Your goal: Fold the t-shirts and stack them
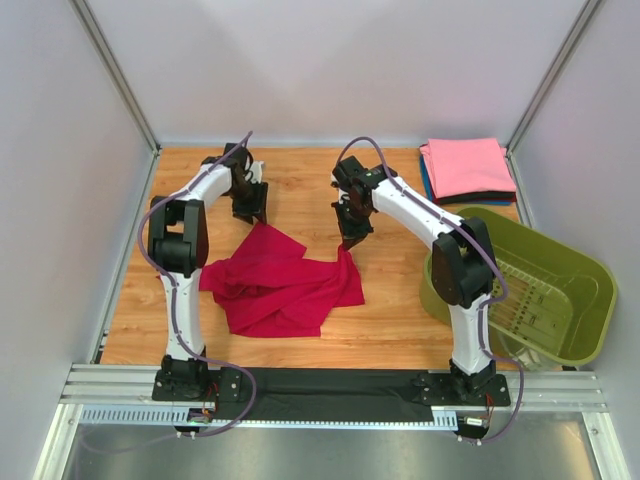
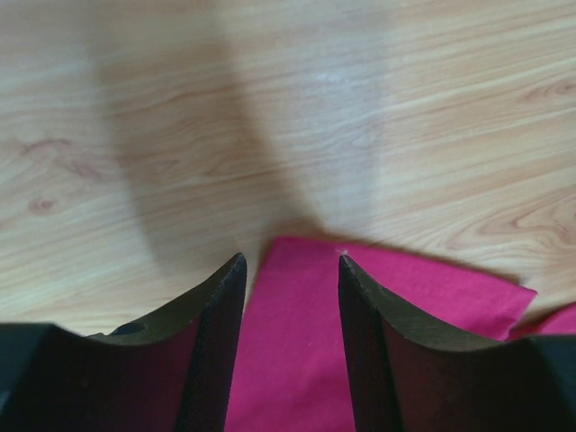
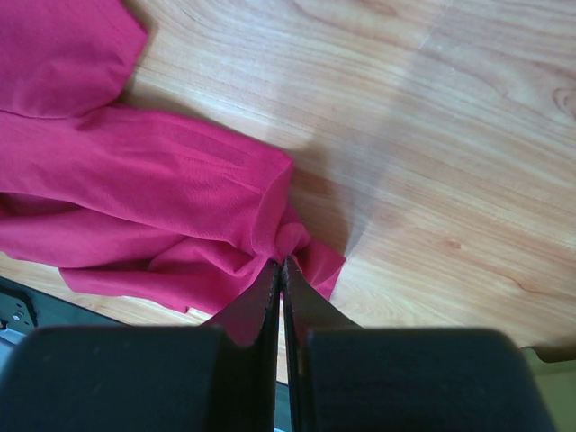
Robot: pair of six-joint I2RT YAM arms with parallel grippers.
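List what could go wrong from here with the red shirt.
1. The right hand is shut on only a small bunched tip of the red t-shirt, so a pull may slip it free.
2. The left hand is open, and the shirt's corner below it is ungripped. If only the right hand pulls, the cloth will likely drag and bunch rather than spread.
3. The shirt lies crumpled, so folding it now would likely come out uneven.

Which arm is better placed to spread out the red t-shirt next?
Probably the right: the right gripper is shut on a pinch of the red t-shirt, while the left gripper hangs open above its far edge, gripping nothing.
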